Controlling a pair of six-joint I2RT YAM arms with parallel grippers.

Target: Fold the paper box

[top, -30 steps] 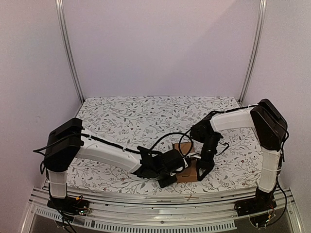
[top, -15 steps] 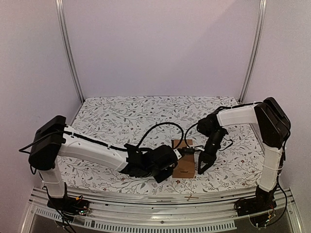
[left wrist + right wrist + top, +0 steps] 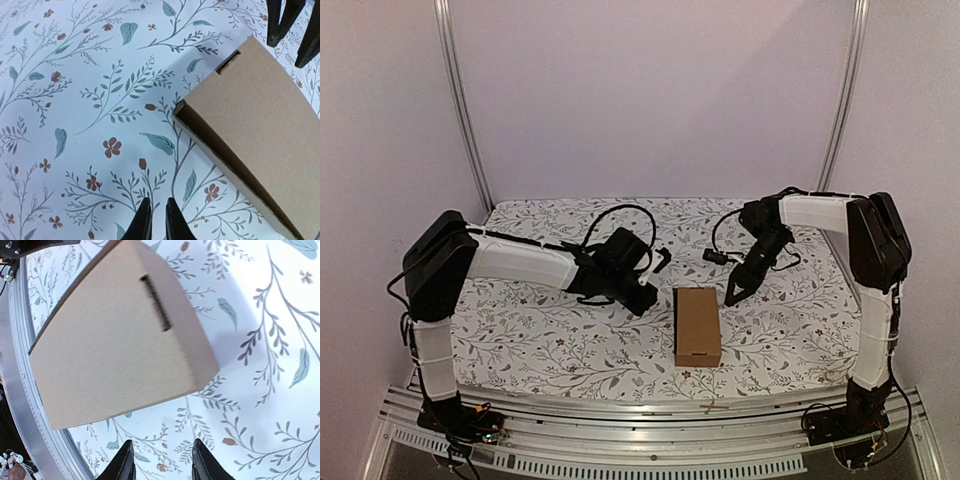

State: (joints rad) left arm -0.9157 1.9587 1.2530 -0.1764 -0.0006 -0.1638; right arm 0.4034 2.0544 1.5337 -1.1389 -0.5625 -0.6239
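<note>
The paper box (image 3: 698,326) lies flat on the floral cloth as a closed brown carton, with no gripper touching it. My left gripper (image 3: 647,304) hovers just left of the box's far end. In the left wrist view its jaws (image 3: 156,200) are only slightly open and hold nothing, and the box (image 3: 260,120) sits up and to the right. My right gripper (image 3: 731,296) hangs just beyond the box's far right corner. It is open and empty (image 3: 161,442), with the box (image 3: 115,345) ahead of it. A slot (image 3: 155,302) shows near the box's end.
The floral cloth (image 3: 550,340) covers the table. A metal rail (image 3: 650,420) runs along the near edge, close to the box's near end. Two upright posts (image 3: 460,110) (image 3: 840,110) stand at the back corners. Loose cables (image 3: 620,215) arc over both wrists.
Both grippers let go of the box and drew back toward the far side. Both opened. The box stays on the cloth.
</note>
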